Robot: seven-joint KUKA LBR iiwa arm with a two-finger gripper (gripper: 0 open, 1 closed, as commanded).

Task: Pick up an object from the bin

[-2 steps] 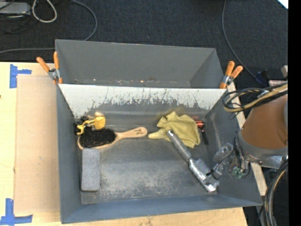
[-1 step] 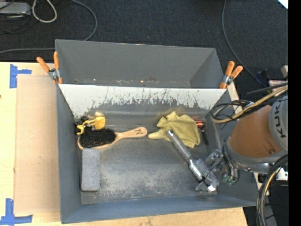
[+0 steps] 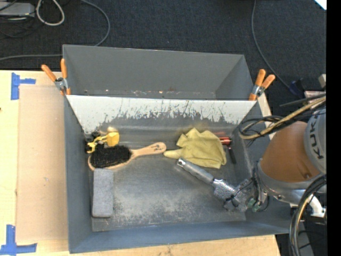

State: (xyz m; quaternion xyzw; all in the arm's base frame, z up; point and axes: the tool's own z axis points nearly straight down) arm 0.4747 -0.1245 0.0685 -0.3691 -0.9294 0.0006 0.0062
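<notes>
My gripper (image 3: pixel 240 199) is low in the bin's front right corner, under the arm's orange cover. A silver metal tool with a ribbed end (image 3: pixel 205 178) lies slantwise, and its ribbed end reaches right up to the gripper; whether it is gripped cannot be made out. Just behind the tool, a crumpled yellow cloth (image 3: pixel 203 148) lies by the back right. A thin red and black pen (image 3: pixel 228 145) sits at the cloth's right edge.
A wooden hairbrush with black bristles (image 3: pixel 118 156) lies at the left, with a small yellow and black toy (image 3: pixel 104 139) behind it. A grey rectangular block (image 3: pixel 103 193) rests along the front left wall. The arm and its cables overhang the bin's right wall.
</notes>
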